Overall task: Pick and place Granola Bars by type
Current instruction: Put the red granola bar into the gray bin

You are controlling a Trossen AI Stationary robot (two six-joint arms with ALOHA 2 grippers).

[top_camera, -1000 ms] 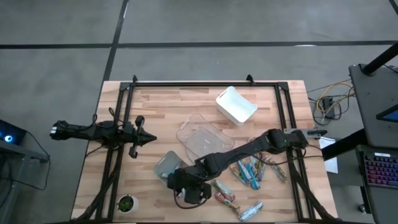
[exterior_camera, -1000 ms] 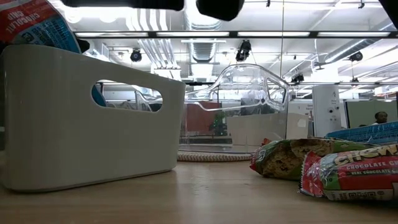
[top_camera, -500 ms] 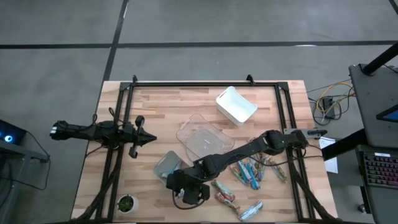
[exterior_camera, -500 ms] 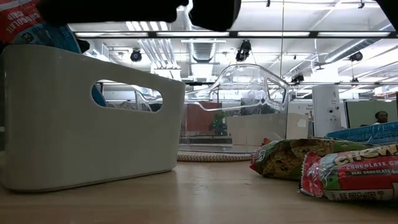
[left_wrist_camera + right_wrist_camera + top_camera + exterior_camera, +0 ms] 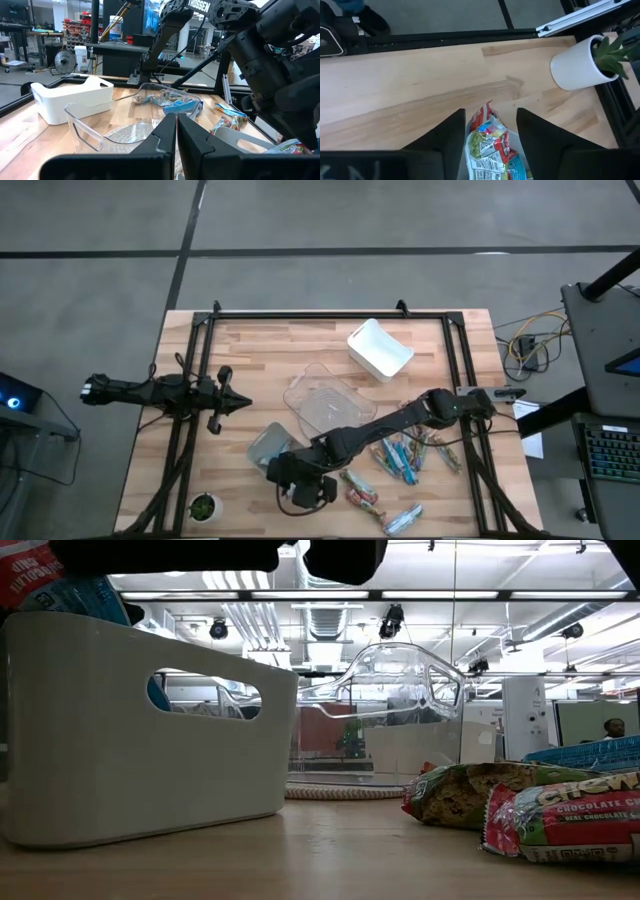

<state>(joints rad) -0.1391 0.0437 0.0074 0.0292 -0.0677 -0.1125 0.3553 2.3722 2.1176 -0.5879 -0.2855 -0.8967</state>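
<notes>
Right gripper (image 5: 487, 137) above grey bin (image 5: 268, 448), table's 6 o'clock; jaws narrowing but parted, red granola bar (image 5: 490, 142) between, grip unclear. Arm holding still. Left gripper (image 5: 176, 135) idle at 9 o'clock, closed.

A robotics lab or workshop — exposed ceiling ducts (image 5: 300, 615) and strip lights overhead, a floor fan (image 5: 63, 61), cluttered benches (image 5: 45, 34) and parts shelves (image 5: 75, 25) beyond the wooden worktop (image 5: 260, 345).

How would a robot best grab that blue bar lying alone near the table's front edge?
Probably pinch the blue bar across its narrow middle, coming straight down from above. It lies flat and slanted on the table, apart from the others, so the fingers should turn to straddle its long sides.
</notes>
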